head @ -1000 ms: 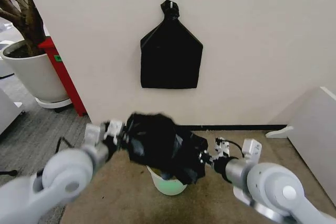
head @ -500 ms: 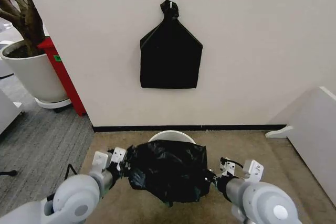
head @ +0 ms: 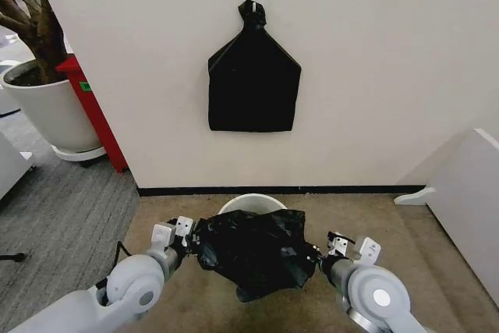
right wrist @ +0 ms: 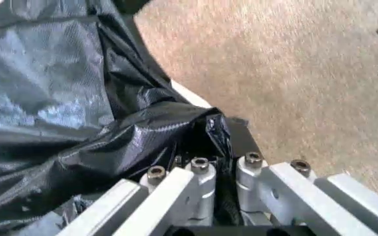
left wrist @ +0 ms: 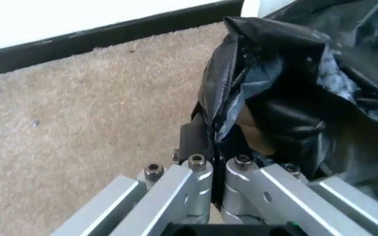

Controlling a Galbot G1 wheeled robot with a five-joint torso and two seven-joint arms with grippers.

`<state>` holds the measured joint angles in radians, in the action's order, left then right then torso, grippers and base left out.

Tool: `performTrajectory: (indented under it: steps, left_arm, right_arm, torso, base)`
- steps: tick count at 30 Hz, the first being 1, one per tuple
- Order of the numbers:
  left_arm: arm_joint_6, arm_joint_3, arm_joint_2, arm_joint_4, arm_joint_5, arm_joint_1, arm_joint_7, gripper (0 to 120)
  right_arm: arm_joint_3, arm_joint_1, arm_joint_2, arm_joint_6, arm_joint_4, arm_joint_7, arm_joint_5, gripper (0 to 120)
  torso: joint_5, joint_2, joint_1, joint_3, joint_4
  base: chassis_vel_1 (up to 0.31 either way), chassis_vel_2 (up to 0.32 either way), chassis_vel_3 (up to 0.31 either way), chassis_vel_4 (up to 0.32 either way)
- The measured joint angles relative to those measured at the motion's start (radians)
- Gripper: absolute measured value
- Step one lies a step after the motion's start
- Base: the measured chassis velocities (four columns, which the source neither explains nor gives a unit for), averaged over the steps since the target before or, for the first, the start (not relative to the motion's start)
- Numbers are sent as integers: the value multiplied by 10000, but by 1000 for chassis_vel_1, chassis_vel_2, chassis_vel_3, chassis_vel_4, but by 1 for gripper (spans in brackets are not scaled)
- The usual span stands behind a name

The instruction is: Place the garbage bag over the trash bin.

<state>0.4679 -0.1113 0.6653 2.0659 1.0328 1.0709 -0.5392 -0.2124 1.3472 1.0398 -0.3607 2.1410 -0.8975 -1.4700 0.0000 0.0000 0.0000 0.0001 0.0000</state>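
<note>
The crinkled black garbage bag (head: 256,253) is stretched between my two grippers, low over the carpet. It covers most of the cream-white trash bin (head: 251,203), whose far rim shows just behind it. My left gripper (head: 189,242) is shut on the bag's left edge (left wrist: 225,118). At the opposite side, my right gripper (head: 315,253) is shut on the bag's right edge (right wrist: 208,132). A sliver of the white bin (right wrist: 192,96) shows beside the plastic in the right wrist view.
A flat black bundle (head: 254,76) hangs from a hook on the wall (head: 374,68) behind the bin. A large white plant pot (head: 48,111) and a red stand (head: 93,111) are at the far left. A white panel (head: 468,200) stands at the right.
The bag and both grippers have sunk lower and come a little closer to me. More of the bin's far rim shows behind the bag.
</note>
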Motion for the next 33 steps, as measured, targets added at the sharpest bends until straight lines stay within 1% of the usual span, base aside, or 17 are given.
performTrajectory:
  steps: [1, 3, 4, 8, 9, 12, 13, 20, 25, 26, 28, 33]
  left_arm:
    - [0, 0, 0, 0, 0, 0, 0, 0]
    - [-64, -96, 125, -114, -41, -141, 81, 0]
    - [-133, -160, 223, -202, -58, -214, 116, 0]
    - [-231, -217, 402, -386, -167, -199, 224, 0]
    - [-231, -217, 402, -386, -167, -199, 224, 0]
    - [-357, -233, 565, -587, -296, -168, 376, 0]
    - [-403, -239, 611, -645, -324, -186, 414, 0]
    - [-824, -249, 862, -988, -406, -418, 657, 0]
    - [-1170, -142, 1065, -1251, -508, -405, 786, 0]
    - [-1170, -142, 1065, -1251, -508, -405, 786, 0]
    - [-1261, -95, 1105, -1321, -564, -300, 812, 0]
    - [-1269, 68, 1123, -1334, -757, 207, 825, 0]
  right_arm:
    - [0, 0, 0, 0, 0, 0, 0, 0]
    - [-39, -21, 84, 164, -230, 508, 226, 0]
    - [-52, -11, 133, 259, -403, 1002, 400, 0]
    - [-53, 34, 296, 542, -882, 2219, 801, 0]
    - [-53, 34, 296, 542, -882, 2219, 801, 0]
    - [-70, 31, 414, 1033, -1535, 3634, 1492, 0]
    - [-86, 19, 431, 1122, -1692, 3911, 1641, 0]
    - [-160, -46, 476, 1354, -2153, 4755, 1953, 0]
    - [-125, -115, 584, 1529, -2704, 5832, 2534, 0]
    - [-125, -115, 584, 1529, -2704, 5832, 2534, 0]
    - [-103, -233, 668, 1622, -2980, 6147, 2713, 0]
    - [-68, -289, 735, 1635, -3112, 6242, 2774, 0]
  torso:
    - [0, 0, 0, 0, 0]
    - [1, 0, 0, 0, 0]
    - [1, 0, 0, 0, 0]
    - [1, 0, 0, 0, 0]
    - [1, 0, 0, 0, 0]
    - [2, 0, 0, 0, 1]
    - [1, 0, 0, 0, 2]
    - [-1, 0, 0, 0, 0]
    - [0, 0, 0, 0, -1]
    - [0, 0, 0, 0, -1]
    - [0, 0, 0, 0, 0]
    - [0, 0, 0, 0, 0]
  base:
    - [0, 0, 0, 0]
    - [0, 0, 0, 0]
    - [0, 0, 0, 0]
    - [0, 0, 0, 0]
    - [0, 0, 0, 0]
    - [0, 0, 0, 0]
    - [0, 0, 0, 0]
    - [0, 0, 0, 0]
    - [0, 0, 0, 0]
    - [0, 0, 0, 0]
    - [0, 0, 0, 0]
    - [0, 0, 0, 0]
